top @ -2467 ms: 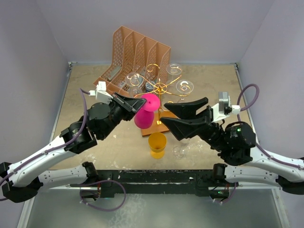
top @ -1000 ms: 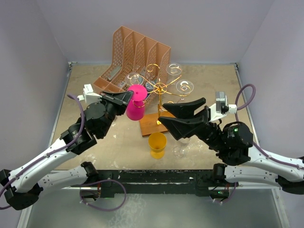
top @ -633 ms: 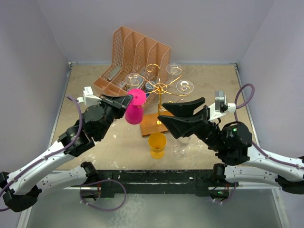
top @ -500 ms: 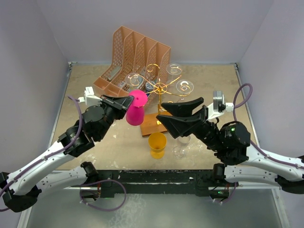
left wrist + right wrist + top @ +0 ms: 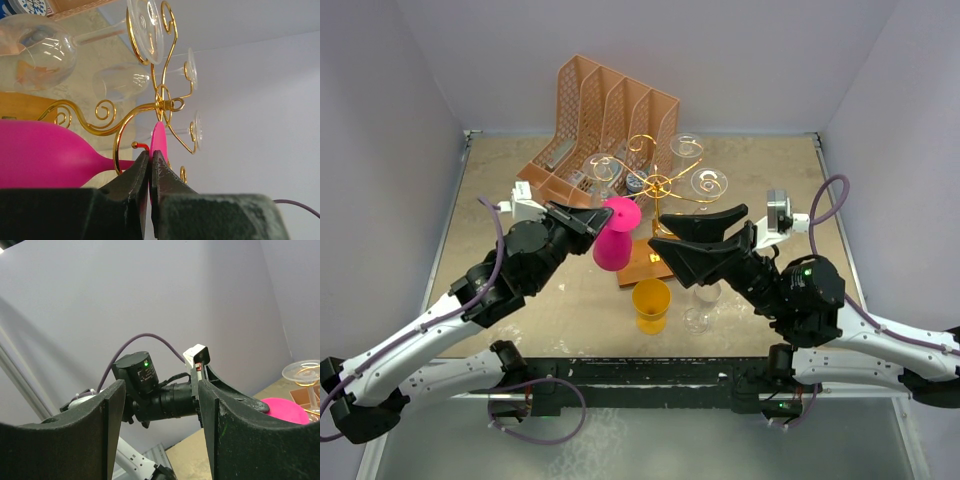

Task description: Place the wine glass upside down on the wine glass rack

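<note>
Left gripper [image 5: 596,216] jaws are pinching shut on the flat foot of the pink wine glass [image 5: 612,250]. In the left wrist view, the left gripper [image 5: 151,159] is clamping that foot edge-on. Right gripper [image 5: 662,233] jaws are standing wide apart, holding nothing; the right wrist view is showing the right gripper [image 5: 161,385] with only the other arm behind the gap.

The pink wine glass [image 5: 45,152] is hanging in the air at centre frame, tilted, foot to the upper right and bowl to the lower left. It is sitting just left of the wine glass rack [image 5: 658,184] post. In the left wrist view its stem is crossing a gold curl of the wine glass rack [image 5: 165,104]; cannot tell whether they are touching.

Three clear glasses [image 5: 709,183] are hanging from the spiral arms. The peach file organizer [image 5: 605,105], upper centre, is holding clear items in its lower slots; I cannot tell what they are. A yellow cup [image 5: 651,300] is standing mouth-up on the table [image 5: 520,170], lower centre, with a clear stemmed glass [image 5: 698,316] just to its right.
</note>
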Controlling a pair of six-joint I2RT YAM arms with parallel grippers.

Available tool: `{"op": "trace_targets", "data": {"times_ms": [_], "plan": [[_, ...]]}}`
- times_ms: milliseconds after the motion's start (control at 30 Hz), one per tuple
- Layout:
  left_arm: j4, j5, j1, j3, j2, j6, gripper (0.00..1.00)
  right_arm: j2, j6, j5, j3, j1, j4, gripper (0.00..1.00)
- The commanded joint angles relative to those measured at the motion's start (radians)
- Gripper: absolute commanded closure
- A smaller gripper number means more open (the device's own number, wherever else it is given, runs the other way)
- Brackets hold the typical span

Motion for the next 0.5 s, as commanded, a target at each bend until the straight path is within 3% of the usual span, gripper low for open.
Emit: {"op": "trace_targets", "data": {"times_ms": [0,233,467], "plan": [[0.034,0.032,0.006,0.012,-0.012,-0.005,0.95,-0.012,0.013,0.027,0.011,0.002,0.030,0.38],[-0.034,0.084,0.007,0.020,-0.027,-0.006,0.82,-0.011,0.022,0.037,0.012,0.004,0.028,0.38],[-0.111,0.093,0.006,0.028,-0.053,-0.003,0.80,-0.008,0.057,0.049,0.009,0.002,0.014,0.37]]}}
